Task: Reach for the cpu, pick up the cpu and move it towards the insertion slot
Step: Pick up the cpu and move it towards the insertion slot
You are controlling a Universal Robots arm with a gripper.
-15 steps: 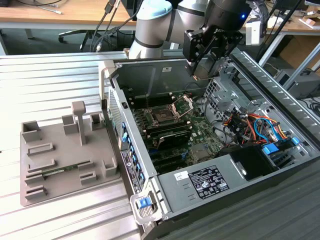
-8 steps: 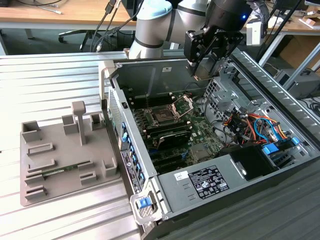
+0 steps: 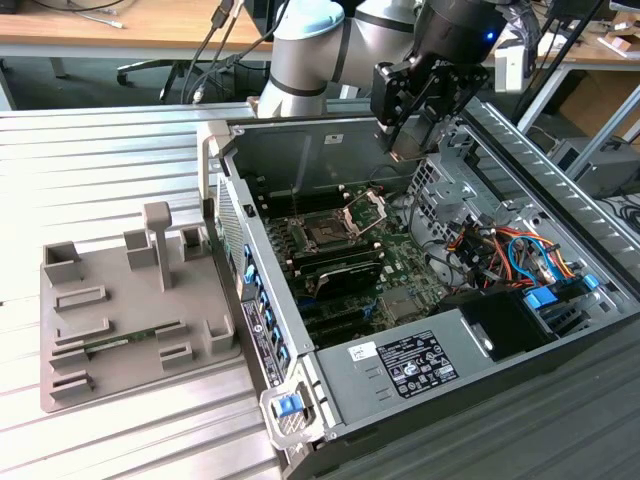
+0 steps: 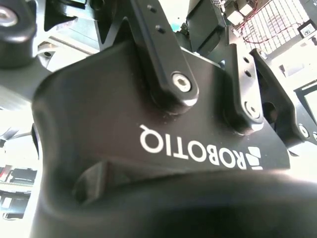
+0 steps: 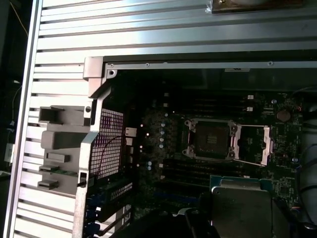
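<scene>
My black gripper's jaws grip the thin square silvery cpu; it may slip above the metal-framed insertion slot

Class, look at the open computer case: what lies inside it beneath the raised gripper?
Inside the case, a green board carries the insertion slot, its metal frame hinged open. The gripper hangs above, apparently holding the cpu. Under the board, nothing can be seen.
</scene>
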